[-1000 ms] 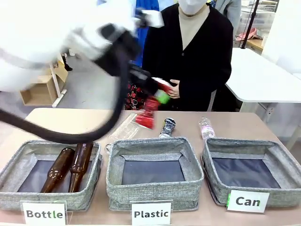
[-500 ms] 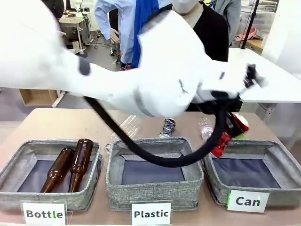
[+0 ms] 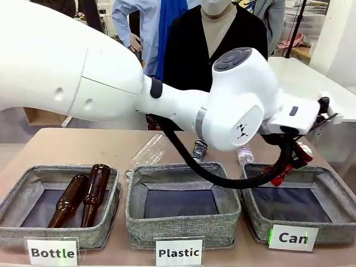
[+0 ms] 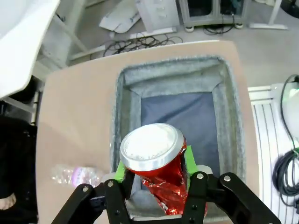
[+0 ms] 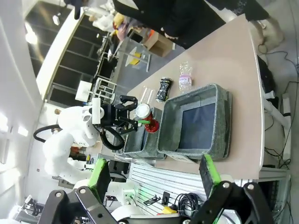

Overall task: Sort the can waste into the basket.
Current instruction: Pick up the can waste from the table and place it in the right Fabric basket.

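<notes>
Above the basket (image 4: 230, 121), crumpled red can (image 4: 164, 179), silver-topped

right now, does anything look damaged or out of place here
The red can in the left gripper is crumpled, its side buckled, held over the Can basket edge. A black can and a clear plastic bottle sit loose on the table, unsorted.

Front view: low at the near table (image 3: 83, 146) edge, facing the far person (image 3: 186, 58). Left wrist view: straight down, close over the basket (image 4: 122, 116) — shared by the right wrist view, rolled sideways, far right.
</notes>
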`<state>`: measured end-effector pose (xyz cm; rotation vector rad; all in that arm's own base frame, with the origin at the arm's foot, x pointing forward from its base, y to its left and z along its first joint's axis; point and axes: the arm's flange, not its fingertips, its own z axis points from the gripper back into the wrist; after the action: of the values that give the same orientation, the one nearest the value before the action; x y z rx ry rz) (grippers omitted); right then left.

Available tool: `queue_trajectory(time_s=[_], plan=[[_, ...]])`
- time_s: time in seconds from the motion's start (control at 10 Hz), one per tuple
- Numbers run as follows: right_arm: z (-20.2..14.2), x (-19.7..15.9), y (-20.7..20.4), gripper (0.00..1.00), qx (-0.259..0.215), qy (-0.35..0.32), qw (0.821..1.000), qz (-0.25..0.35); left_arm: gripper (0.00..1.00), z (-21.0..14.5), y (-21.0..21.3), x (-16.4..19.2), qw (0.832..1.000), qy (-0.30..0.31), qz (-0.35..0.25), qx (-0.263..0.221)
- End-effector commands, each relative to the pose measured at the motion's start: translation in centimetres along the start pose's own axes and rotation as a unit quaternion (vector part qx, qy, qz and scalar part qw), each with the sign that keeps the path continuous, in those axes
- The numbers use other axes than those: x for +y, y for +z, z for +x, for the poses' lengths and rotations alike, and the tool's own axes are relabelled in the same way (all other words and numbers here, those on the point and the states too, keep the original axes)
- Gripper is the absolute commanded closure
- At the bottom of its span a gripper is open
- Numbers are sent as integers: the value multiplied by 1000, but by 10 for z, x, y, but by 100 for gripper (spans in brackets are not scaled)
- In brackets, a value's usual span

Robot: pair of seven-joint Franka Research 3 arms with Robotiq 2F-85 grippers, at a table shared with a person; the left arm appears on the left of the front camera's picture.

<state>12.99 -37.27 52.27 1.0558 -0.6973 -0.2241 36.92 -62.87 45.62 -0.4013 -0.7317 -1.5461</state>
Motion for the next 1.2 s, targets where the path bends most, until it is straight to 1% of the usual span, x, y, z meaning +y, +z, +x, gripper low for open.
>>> queue_trajectory(time_s=[0.0,0.1,0.2,0.3,0.7,0.8,1.0,1.1], plan=[[-7,6,2,0,-6,-8,1000,5,49,12,-5,-3,1000,8,-5,2],[-7,6,2,0,-6,-8,1000,5,49,11,-5,-4,1000,11,-4,1],[-7,6,2,0,-6,-8,1000,5,14,10,-2,-4,1000,13,-5,1],[-7,6,2,0,-6,-8,1000,5,0,10,0,-3,1000,11,-8,-1],[-7,6,2,0,-6,-8,1000,5,0,0,20,-9,1000,16,-5,-7],[-7,6,2,0,-6,-8,1000,5,0,-6,32,-11,1000,29,1,3],[-1,1,0,0,-1,0,1000,0,0,-28,79,-8,996,73,-3,57],[-2,9,-18,0,18,3,1000,0,0,-50,115,-5,991,102,11,84]])
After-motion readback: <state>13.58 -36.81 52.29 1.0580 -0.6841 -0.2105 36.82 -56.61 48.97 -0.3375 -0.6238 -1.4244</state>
